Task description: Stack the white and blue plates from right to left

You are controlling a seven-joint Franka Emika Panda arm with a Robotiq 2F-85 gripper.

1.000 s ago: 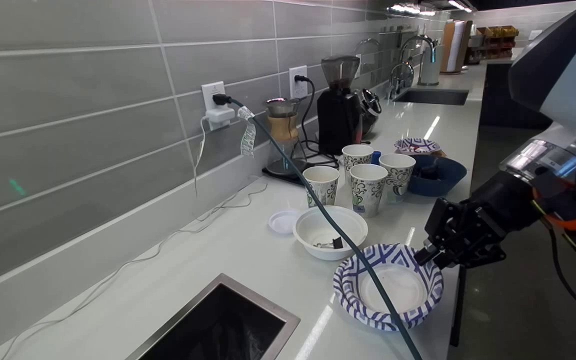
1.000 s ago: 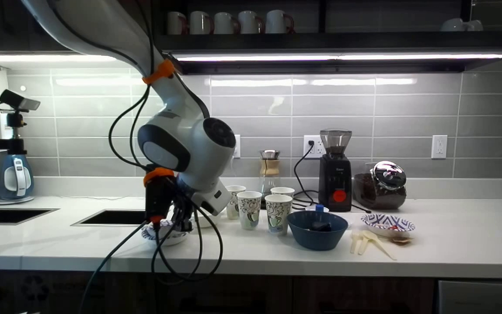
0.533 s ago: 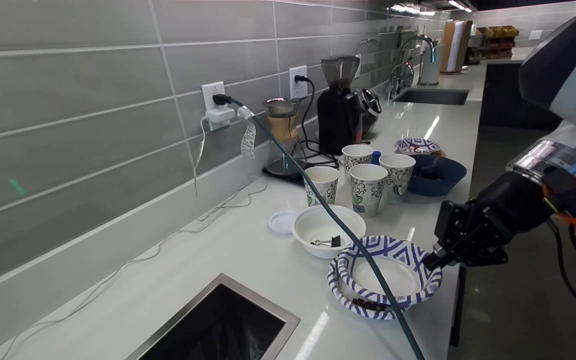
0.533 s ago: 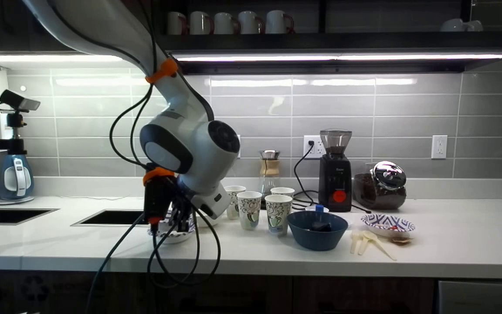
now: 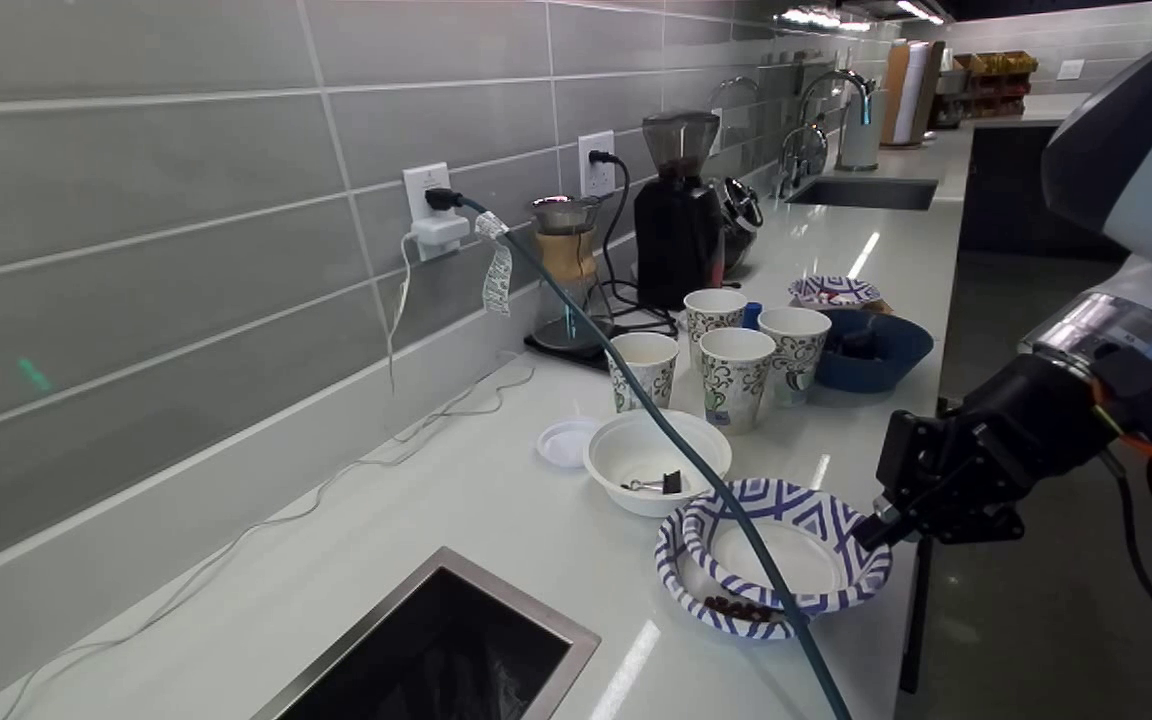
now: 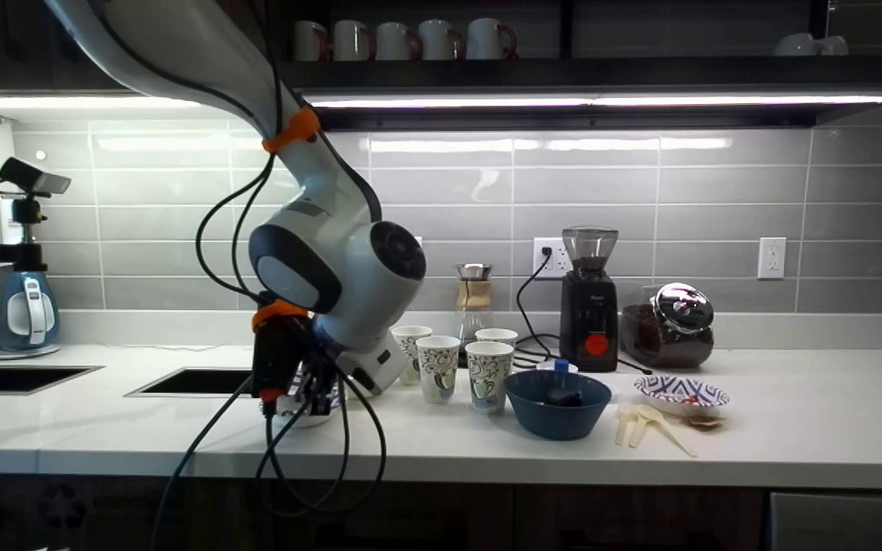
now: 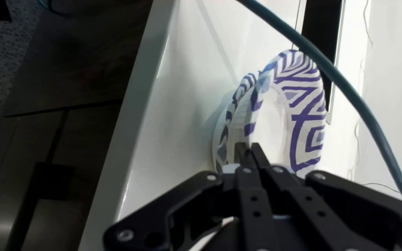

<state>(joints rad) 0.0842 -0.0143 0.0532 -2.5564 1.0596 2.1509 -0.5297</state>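
Wrist view: my gripper [image 7: 249, 148] clenches the rim of the upper blue-and-white plate [image 7: 277, 118], off-centre over the lower blue-and-white plate [image 7: 225, 129]; released so, it could settle crooked, propped on dark beans [image 5: 739, 608], visible within the latter in an exterior view.

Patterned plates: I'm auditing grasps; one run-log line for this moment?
pincer: shut on upper plate, at its edge | upper plate: off-centre above lower plate, contact unclear | lower plate: dark pieces inside | release: pending
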